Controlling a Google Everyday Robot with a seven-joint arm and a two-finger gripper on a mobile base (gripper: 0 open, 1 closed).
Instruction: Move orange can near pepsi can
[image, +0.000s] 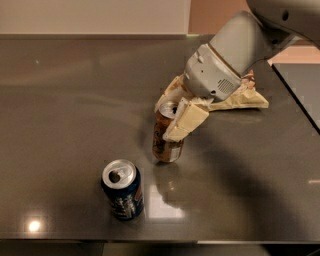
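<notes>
Risk of slip or tip: the gripper (167, 120) has its two cream fingers (185, 120) closed on only the upper part of the orange can (165, 147), so the can could swing or drop out in travel. Carried too far, it could knock over the pepsi can (123, 192), which stands upright near the front edge of the table (60, 100). The orange can is mid-table, behind and right of the pepsi can, near but apart, leaning slightly; base contact with the table cannot be told. It has coppery sides, pale markings and a silver top.
</notes>
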